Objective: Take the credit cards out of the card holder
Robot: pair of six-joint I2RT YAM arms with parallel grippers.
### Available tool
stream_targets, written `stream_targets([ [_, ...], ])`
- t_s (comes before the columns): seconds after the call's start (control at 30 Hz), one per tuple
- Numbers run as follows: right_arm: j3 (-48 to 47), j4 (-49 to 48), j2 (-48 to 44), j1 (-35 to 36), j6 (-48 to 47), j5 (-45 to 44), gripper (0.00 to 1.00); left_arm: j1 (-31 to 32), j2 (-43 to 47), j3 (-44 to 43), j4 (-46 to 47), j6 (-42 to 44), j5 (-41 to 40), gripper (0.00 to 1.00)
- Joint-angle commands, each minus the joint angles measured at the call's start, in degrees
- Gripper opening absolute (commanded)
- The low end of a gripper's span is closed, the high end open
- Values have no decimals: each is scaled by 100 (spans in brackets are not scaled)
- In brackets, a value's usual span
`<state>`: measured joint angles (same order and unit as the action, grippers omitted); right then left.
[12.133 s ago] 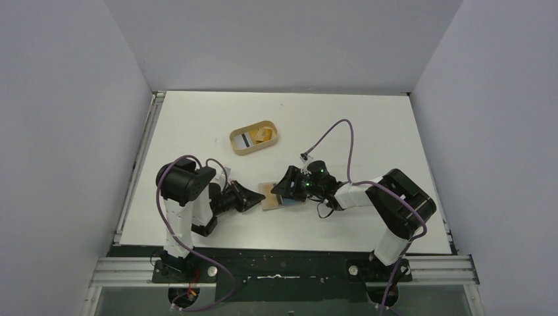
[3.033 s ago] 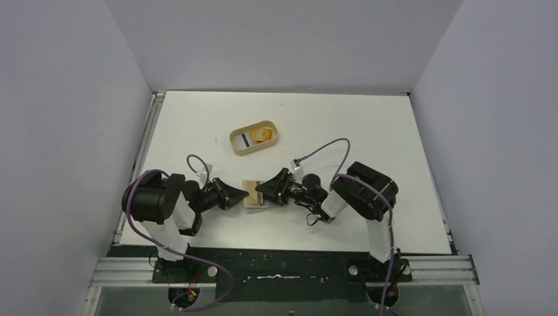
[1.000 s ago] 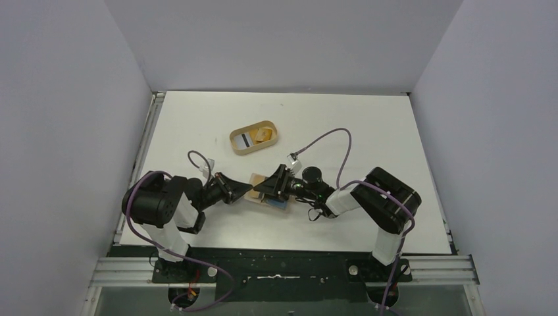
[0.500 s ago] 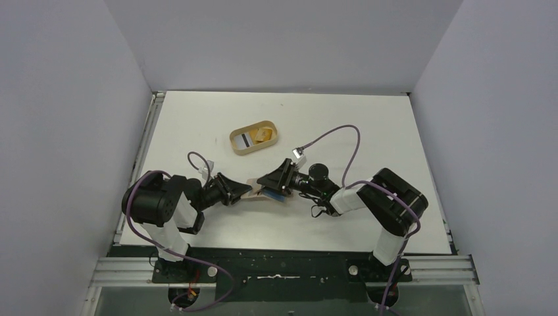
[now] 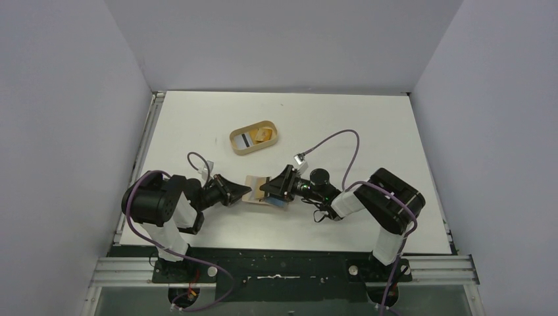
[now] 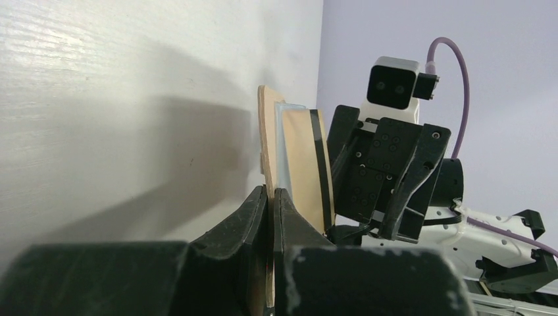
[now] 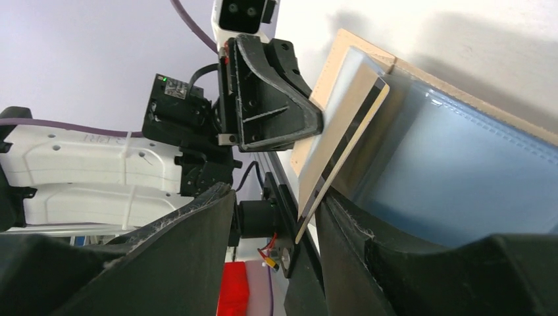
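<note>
Left tool (image 6: 271, 194) pinches tan leathery card holder (image 6: 265, 138); right tool (image 7: 276, 197) gapes around 1 rigid credit card (image 7: 339, 125).

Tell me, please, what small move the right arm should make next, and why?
Probably close the right end effector on the beige card with the dark stripe: it stands between the open jaws, partly out of the tan folding card holder, whose flap the left end effector pinches, so it looks ready to pull.

Around card holder (image 5: 254, 184): left pincer (image 5: 246, 193), right pincer (image 5: 265, 191); tray (image 5: 236, 147) well apart.
</note>
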<state>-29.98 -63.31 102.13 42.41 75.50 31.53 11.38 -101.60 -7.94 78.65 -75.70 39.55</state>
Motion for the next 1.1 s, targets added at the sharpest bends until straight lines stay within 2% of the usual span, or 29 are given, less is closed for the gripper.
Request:
stream_targets([
  [0.0, 72, -394, -50, 38, -285, 2, 48, 22, -42, 37, 133, 222, 132, 0],
  [0.07, 104, -252, -86, 38, -365, -30, 46, 22, -47, 38, 133, 231, 132, 0],
  [0.3, 93, 244, -315, 39, -609, -112, 27, -11, -94, 33, 133, 266, 154, 0],
  [0.5, 154, 548, -501, 1, -726, -131, 24, -69, -145, 37, 133, 299, 202, 0],
  [0.7, 242, 932, -677, -18, -873, -162, 0, -126, -167, 34, 133, 324, 243, 0],
  [0.87, 226, 1123, -741, -74, -899, -107, 0, -172, -135, 12, 133, 319, 283, 0],
  [0.97, 225, 2113, -1303, -248, -1239, -2, 0, -252, -54, 46, 133, 328, 329, 0],
  [1.07, -223, 4388, -2303, -373, -2289, -161, 0, -321, -6, 92, 133, 353, 334, 0],
])
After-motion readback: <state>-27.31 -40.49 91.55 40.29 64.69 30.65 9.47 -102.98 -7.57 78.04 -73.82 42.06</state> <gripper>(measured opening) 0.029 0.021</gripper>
